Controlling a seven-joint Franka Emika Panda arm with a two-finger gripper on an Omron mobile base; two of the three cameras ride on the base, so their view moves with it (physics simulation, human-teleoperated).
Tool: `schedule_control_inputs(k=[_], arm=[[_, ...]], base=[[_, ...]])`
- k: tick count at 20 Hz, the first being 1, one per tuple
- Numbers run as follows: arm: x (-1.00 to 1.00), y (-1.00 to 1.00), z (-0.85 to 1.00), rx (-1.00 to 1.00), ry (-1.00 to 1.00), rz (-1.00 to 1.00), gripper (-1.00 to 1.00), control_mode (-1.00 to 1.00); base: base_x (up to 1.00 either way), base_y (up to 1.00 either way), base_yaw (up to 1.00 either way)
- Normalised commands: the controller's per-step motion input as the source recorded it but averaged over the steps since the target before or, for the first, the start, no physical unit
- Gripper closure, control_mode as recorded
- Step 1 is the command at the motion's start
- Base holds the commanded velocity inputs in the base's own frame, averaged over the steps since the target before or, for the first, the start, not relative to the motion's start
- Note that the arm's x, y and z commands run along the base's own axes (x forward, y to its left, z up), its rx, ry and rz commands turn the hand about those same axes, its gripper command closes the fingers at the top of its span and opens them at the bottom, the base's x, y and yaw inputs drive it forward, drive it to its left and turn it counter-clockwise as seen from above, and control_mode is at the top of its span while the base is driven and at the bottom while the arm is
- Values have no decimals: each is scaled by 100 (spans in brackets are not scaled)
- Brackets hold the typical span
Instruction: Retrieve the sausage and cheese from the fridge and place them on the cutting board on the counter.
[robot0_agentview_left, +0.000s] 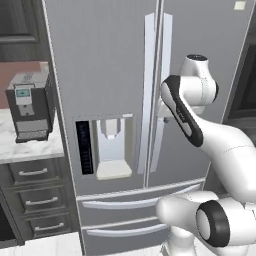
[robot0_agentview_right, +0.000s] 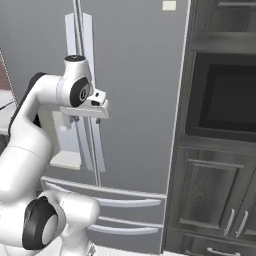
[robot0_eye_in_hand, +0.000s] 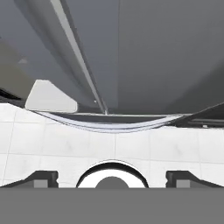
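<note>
The fridge fills the centre of the left base view with both doors closed, so the sausage and cheese cannot be seen. The pincer sits at the left centre of the right base view, just beside the long door handles, pointing down. Its fingertips stand wide apart, holding nothing. A coffee machine rests on the table at the left edge.

The arm is raised and bent forward, its hand pointing downward (fingers spread wide, holding nothing).
</note>
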Motion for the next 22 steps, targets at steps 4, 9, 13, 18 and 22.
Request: schedule_control_inputs(k=[4, 9, 13, 18, 22], arm=[[0, 0, 0, 0, 0, 0, -100, 100], [0, 0, 0, 0, 0, 0, -100, 100], [0, 0, 0, 0, 0, 0, -100, 100], [0, 0, 0, 0, 0, 0, -100, 100], [0, 0, 0, 0, 0, 0, -100, 100]], base=[[-51, 0, 0], [-43, 4, 0], [-40, 8, 0], [-19, 15, 0], [-6, 29, 0]])
